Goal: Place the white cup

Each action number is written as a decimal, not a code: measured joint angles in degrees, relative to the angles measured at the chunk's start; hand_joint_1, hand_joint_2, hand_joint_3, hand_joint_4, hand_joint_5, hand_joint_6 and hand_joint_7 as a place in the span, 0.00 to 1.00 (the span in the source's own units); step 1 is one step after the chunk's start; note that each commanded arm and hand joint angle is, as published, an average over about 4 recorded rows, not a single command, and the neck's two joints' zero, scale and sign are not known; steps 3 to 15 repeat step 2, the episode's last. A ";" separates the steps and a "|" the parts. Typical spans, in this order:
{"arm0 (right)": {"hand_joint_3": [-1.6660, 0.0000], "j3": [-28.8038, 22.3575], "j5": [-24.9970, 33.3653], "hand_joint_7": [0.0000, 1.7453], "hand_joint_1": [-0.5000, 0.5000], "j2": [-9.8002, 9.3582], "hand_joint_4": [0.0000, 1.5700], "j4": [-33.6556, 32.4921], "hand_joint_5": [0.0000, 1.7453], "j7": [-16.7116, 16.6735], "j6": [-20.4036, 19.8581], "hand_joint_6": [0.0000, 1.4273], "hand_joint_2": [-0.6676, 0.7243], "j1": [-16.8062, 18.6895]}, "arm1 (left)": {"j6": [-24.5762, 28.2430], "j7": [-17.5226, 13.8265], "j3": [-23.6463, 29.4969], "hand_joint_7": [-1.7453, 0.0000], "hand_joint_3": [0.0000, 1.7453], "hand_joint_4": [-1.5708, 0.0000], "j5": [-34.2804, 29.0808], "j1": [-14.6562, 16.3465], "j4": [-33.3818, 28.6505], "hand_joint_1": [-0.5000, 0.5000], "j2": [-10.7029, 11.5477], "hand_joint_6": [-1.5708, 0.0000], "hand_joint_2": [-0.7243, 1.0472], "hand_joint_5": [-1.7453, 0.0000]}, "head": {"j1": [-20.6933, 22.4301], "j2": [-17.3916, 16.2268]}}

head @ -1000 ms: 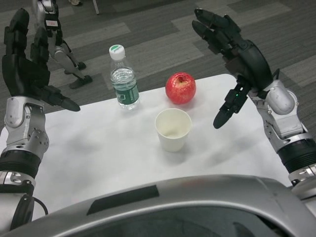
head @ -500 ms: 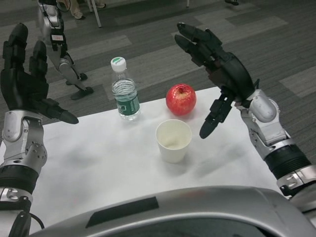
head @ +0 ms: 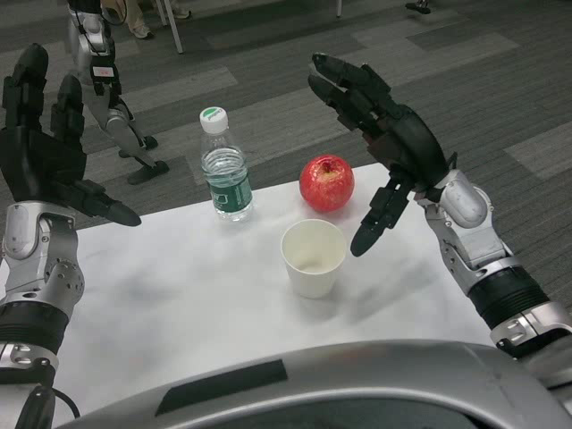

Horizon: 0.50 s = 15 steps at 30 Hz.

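- White cup [head: 314,257] stands upright on the desk [head: 179,295], mouth up, roughly centre, nothing visible inside as far as I can tell.
- I judge it a light paper cup: thin wall, crushes easily, tips easily. I'd go gentle and wrap the side wall around mid-height, not pinch the rim.
- Right hand [head: 386,143] hovers above and just right of the cup, fingers spread, holding nothing; its thumb points down near the cup's rim, not touching.
- Left hand [head: 40,147] is raised at the far left, fingers spread, empty, well apart from everything.
- Red apple [head: 326,182] sits just behind the cup, close; I'd watch my fingers on the far side.
- Water bottle [head: 224,170] stands upright behind-left, near the desk's back edge, tall and easy to knock.
- Open room: bare desk to the cup's left and front; right edge is near my right forearm.
- Another robot's legs [head: 116,107] stand on the floor beyond, off the desk.
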 measured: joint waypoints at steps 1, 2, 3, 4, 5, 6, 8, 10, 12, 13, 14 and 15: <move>0.90 0.03 0.00 0.16 0.04 0.00 0.00 0.03 0.06 0.00 0.00 0.00 0.64 -0.01 | 0.00 0.00 0.01 0.79 0.05 1.00 0.00 0.00 0.01 0.11 0.00 1.00 0.05 0.88 | -0.01 -0.08; 0.90 0.04 0.00 0.16 0.04 0.00 0.00 0.04 0.06 0.00 0.00 0.00 0.64 -0.01 | 0.00 0.00 0.01 0.80 0.05 1.00 0.00 0.00 0.02 0.11 0.00 1.00 0.05 0.88 | -0.03 -0.11; 0.90 0.04 0.00 0.16 0.04 0.00 0.00 0.04 0.06 0.00 0.00 0.00 0.64 -0.01 | 0.00 0.00 0.01 0.80 0.05 1.00 0.00 0.00 0.02 0.11 0.00 1.00 0.05 0.88 | -0.03 -0.11; 0.90 0.04 0.00 0.16 0.04 0.00 0.00 0.04 0.06 0.00 0.00 0.00 0.64 -0.01 | 0.00 0.00 0.01 0.80 0.05 1.00 0.00 0.00 0.02 0.11 0.00 1.00 0.05 0.88 | -0.03 -0.11; 0.90 0.04 0.00 0.16 0.04 0.00 0.00 0.04 0.06 0.00 0.00 0.00 0.64 -0.01 | 0.00 0.00 0.01 0.80 0.05 1.00 0.00 0.00 0.02 0.11 0.00 1.00 0.05 0.88 | -0.03 -0.11; 0.90 0.04 0.00 0.16 0.04 0.00 0.00 0.04 0.06 0.00 0.00 0.00 0.64 -0.01 | 0.00 0.00 0.01 0.80 0.05 1.00 0.00 0.00 0.02 0.11 0.00 1.00 0.05 0.88 | -0.03 -0.11; 0.90 0.04 0.00 0.16 0.04 0.00 0.00 0.04 0.06 0.00 0.00 0.00 0.64 -0.01 | 0.00 0.00 0.01 0.80 0.05 1.00 0.00 0.00 0.02 0.11 0.00 1.00 0.05 0.88 | -0.03 -0.11; 0.90 0.04 0.00 0.16 0.04 0.00 0.00 0.04 0.06 0.00 0.00 0.00 0.64 -0.01 | 0.00 0.00 0.01 0.80 0.05 1.00 0.00 0.00 0.02 0.11 0.00 1.00 0.05 0.88 | -0.03 -0.11; 0.90 0.04 0.00 0.16 0.04 0.00 0.00 0.04 0.06 0.00 0.00 0.00 0.64 -0.01 | 0.00 0.00 0.01 0.80 0.05 1.00 0.00 0.00 0.02 0.11 0.00 1.00 0.05 0.88 | -0.03 -0.11; 0.90 0.04 0.00 0.16 0.04 0.00 0.00 0.04 0.06 0.00 0.00 0.00 0.64 -0.01 | 0.00 0.00 0.01 0.80 0.05 1.00 0.00 0.00 0.02 0.11 0.00 1.00 0.05 0.88 | -0.03 -0.11; 0.90 0.04 0.00 0.16 0.04 0.00 0.00 0.04 0.06 0.00 0.00 0.00 0.64 -0.01 | 0.00 0.00 0.01 0.80 0.05 1.00 0.00 0.00 0.02 0.11 0.00 1.00 0.05 0.88 | -0.03 -0.11; 0.90 0.04 0.00 0.16 0.04 0.00 0.00 0.04 0.06 0.00 0.00 0.00 0.64 -0.01 | 0.00 0.00 0.01 0.80 0.05 1.00 0.00 0.00 0.02 0.11 0.00 1.00 0.05 0.88 | -0.03 -0.11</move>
